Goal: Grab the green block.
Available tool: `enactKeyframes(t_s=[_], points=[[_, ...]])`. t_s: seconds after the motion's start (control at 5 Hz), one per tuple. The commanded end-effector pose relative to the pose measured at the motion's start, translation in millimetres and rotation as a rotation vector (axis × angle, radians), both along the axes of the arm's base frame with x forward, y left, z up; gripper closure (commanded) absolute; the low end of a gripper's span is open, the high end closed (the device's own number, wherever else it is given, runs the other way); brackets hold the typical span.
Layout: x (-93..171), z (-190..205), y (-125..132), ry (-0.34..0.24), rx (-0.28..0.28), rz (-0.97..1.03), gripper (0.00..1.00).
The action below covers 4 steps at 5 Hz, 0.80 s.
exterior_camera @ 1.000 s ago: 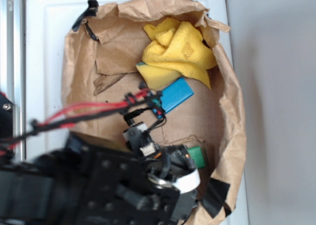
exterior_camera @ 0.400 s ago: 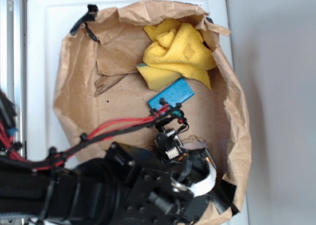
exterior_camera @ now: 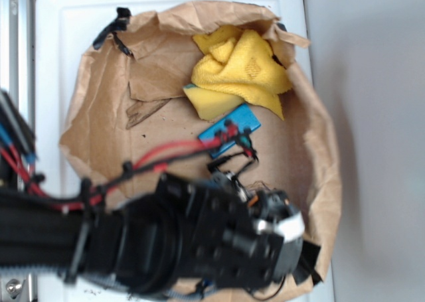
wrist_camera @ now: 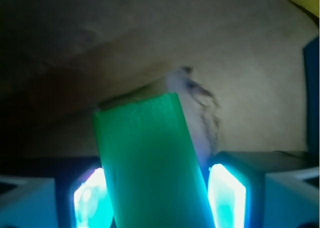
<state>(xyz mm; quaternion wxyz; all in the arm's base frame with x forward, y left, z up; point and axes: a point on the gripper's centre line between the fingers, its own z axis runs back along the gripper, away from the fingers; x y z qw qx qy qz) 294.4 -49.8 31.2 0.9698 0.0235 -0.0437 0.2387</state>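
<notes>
The green block [wrist_camera: 150, 163] fills the middle of the wrist view, a plain green plank lying tilted on brown paper. My gripper [wrist_camera: 157, 200] has closed on it. The left fingertip [wrist_camera: 87, 200] sits against the block's edge, and so does the right fingertip [wrist_camera: 226, 198]. In the exterior view my arm [exterior_camera: 199, 242] covers the bag's lower right, hiding both the green block and the fingers.
Everything lies inside a flattened brown paper bag [exterior_camera: 106, 116] with raised crumpled walls, on a white surface [exterior_camera: 60, 50]. A blue block [exterior_camera: 247, 119] lies just beyond the arm's cables. A yellow sponge [exterior_camera: 209, 103] and a yellow cloth [exterior_camera: 242, 70] are at the back.
My arm has swung right and lower in the picture. It now covers the green block, which showed beside the gripper a second ago.
</notes>
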Motion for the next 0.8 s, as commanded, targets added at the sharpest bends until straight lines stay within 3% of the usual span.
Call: enactKeyframes(t_s=[0.0,0.4,0.6], points=[[14,81,49,-0.02,-0.125,0.04,1.0],[-14,122,79,-0.068,-0.125,0.021,1.0],[-33,114,85,-0.139,-0.108,-0.023,1.0]])
